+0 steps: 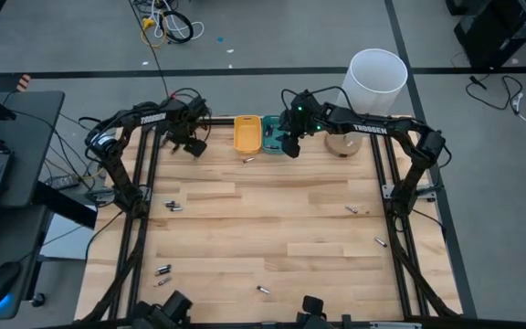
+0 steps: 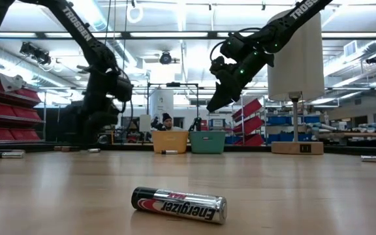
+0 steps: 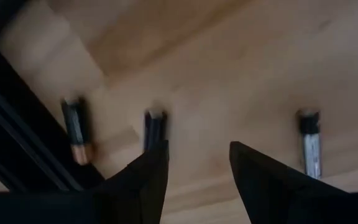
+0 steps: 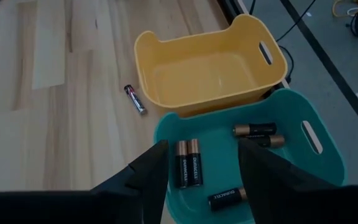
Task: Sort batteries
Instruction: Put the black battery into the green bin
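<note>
I have the left tool [image 3: 197, 165] hanging half-open and empty above the wooden counter [image 1: 272, 219]. One small dark cylindrical battery [image 3: 155, 127] lies at twelve o'clock off one finger, long axis along my approach. The right tool [image 4: 197, 163], half-open and empty, hovers over the teal plastic tray [image 4: 316, 168].
</note>
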